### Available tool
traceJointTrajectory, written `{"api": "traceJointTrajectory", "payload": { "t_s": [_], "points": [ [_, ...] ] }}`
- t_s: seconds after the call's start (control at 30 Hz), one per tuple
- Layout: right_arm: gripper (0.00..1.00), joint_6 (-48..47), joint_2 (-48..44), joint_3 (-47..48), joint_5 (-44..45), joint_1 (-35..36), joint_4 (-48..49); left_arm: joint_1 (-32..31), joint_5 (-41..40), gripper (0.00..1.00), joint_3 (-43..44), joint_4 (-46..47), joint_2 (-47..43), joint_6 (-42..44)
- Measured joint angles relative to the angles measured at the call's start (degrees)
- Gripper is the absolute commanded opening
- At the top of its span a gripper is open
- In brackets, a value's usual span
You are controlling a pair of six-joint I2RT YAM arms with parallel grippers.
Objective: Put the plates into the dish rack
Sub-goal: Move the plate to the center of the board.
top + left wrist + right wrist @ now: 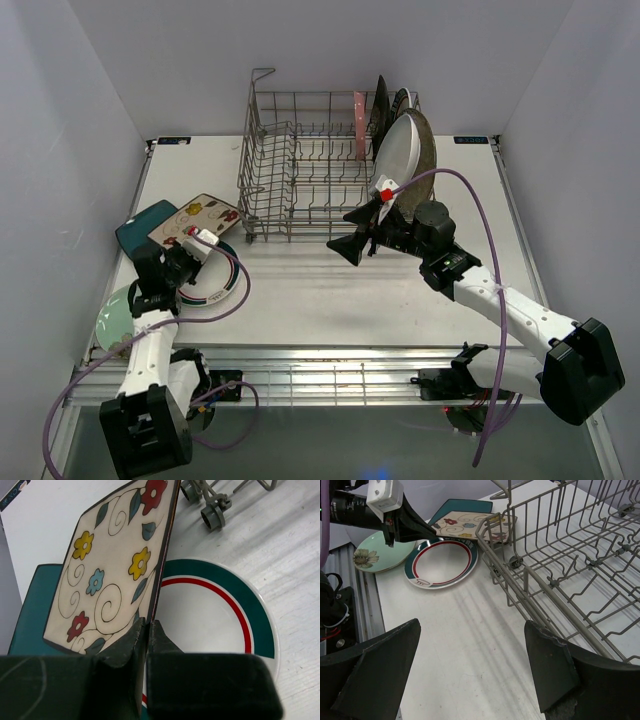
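Pinching cream floral plate (110,565) by near rim w/ left gripper (147,630), nearly shut; tilted above teal-rimmed plate (210,610), left of dish rack (300,160). Right gripper (470,645) wide open, empty. Risk: slip/pivot from thin edge grip, clipping rack wire.

The cream floral square plate (110,565) is tilted up on edge, its rim pinched in the left gripper (148,630). A teal-rimmed round plate (215,615) with a red ring lies flat just right of that gripper. A teal square plate (27,615) lies to its left and a pale green plate (112,318) nearer the robot. The grey wire dish rack (300,170) stands just beyond the right gripper (362,232). A white oval plate (398,152) and a pink plate (358,125) stand upright at the rack's right end.
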Motion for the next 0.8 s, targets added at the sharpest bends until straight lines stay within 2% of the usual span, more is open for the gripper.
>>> {"api": "traceJointTrajectory", "payload": {
  "t_s": [0.37, 0.8],
  "points": [
    [0.9, 0.0, 0.0, 0.0, -0.5, 0.0, 0.0, 0.0, -0.2, 0.0, -4.4, -2.9, -5.8, 8.7],
    [0.9, 0.2, -0.3, 0.0, -1.3, 0.0, 0.0, 0.0, -0.3, 0.0, -6.9, -3.9, -3.5, 13.1]
  ]
}}
